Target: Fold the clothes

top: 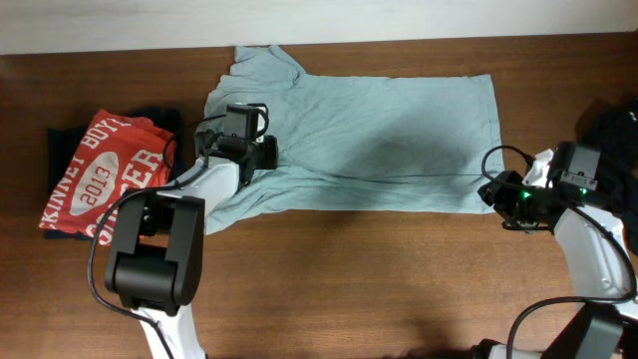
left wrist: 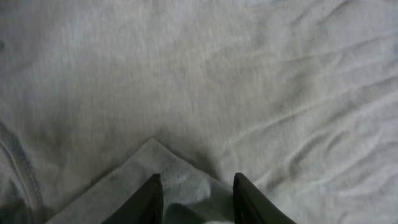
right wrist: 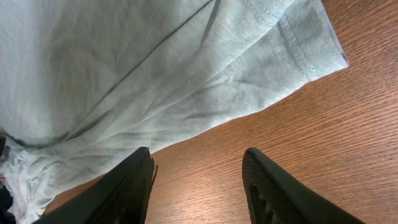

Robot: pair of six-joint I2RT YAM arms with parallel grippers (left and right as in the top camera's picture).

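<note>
Gripping, left: left jaws stand half-narrowed about a raised corner of the t-shirt (left wrist: pixel 155 155), near its sleeve; a firm pinch cannot be confirmed.
Right jaws: apart and empty, over the bare surface (right wrist: pixel 298 124), just beside the shirt's hem corner.
Shirt: spread flat across the surface's far half, lower edge apparently doubled over.
Doing it well: both ends likely need every layer caught, then lifted level, so the fold lands straight.
</note>
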